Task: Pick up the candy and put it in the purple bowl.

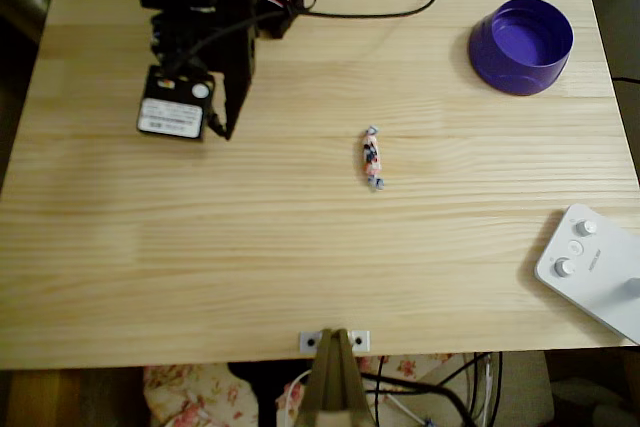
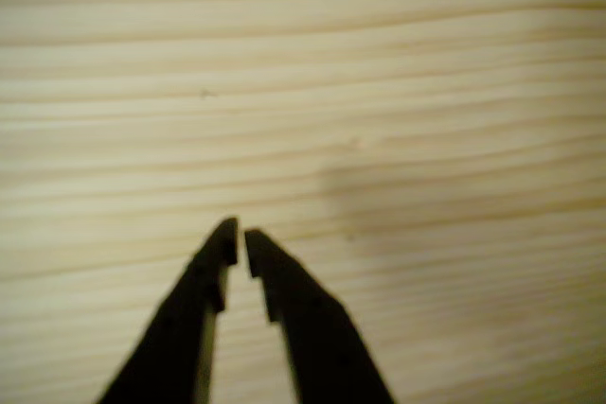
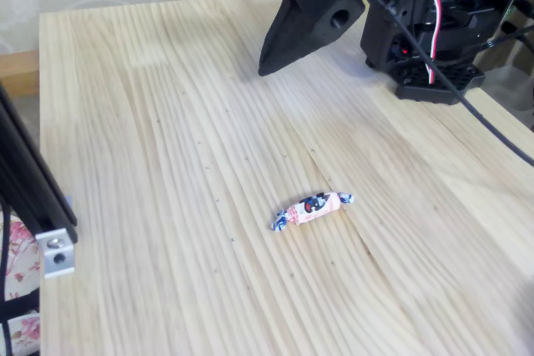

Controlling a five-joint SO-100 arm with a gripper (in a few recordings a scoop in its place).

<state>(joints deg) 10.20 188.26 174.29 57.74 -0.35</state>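
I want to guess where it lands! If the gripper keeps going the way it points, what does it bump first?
Probably bare table. The gripper points down at plain wood; the candy lies off to one side.

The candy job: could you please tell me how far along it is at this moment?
Nothing looks done yet. The candy lies loose on the wooden table, well apart from the purple bowl, which looks empty. The hand hovers over bare wood with its tips nearly together, holding nothing; in the overhead view it sits left of the candy. Left to do: reach the candy, grasp it, carry it to the bowl and drop it in.
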